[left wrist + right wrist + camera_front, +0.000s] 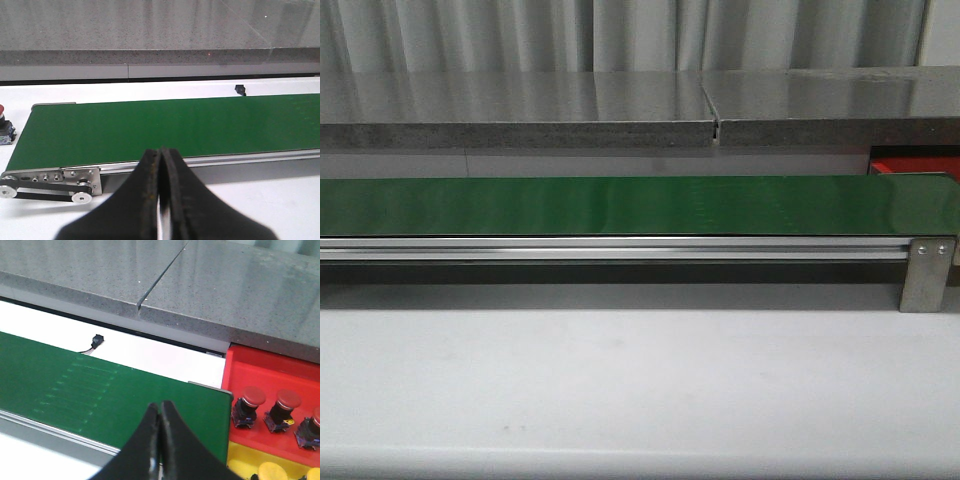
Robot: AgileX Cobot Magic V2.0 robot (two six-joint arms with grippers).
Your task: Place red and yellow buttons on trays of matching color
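Red tray (260,371) holds red buttons (248,405), one cut off; yellow tray (245,452) barely shows; both jaws pressed together

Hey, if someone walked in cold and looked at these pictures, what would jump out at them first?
The long green belt spans the table, nothing riding on it. At its right end sits a bright red tray holding red buttons, with a yellow tray of yellow buttons beside it. Both tools, left and right, hover shut near the belt's front rail.
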